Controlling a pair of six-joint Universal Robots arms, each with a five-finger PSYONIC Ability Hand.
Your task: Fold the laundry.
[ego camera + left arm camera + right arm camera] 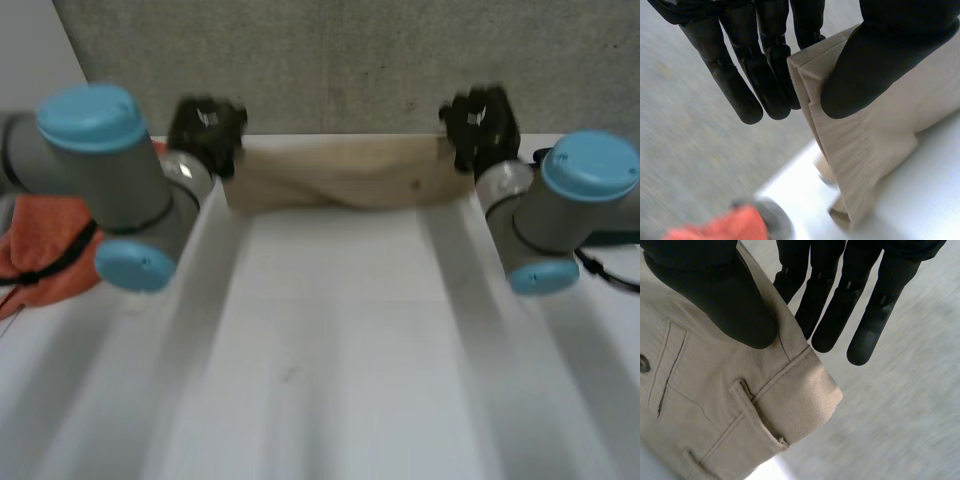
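Note:
A beige pair of trousers (345,172) hangs stretched between my two hands above the far edge of the white table (330,340). My left hand (207,128) pinches one end of the trousers (875,145) between thumb (865,70) and fingers (765,75). My right hand (482,122) pinches the other end, at the waistband (790,400) with its belt loop and pocket, thumb (720,295) on the front and fingers (840,310) behind.
An orange cloth (45,250) lies bunched at the table's left side under my left arm; the orange cloth (725,225) also shows below the held end. Grey floor shows beyond the table's far edge.

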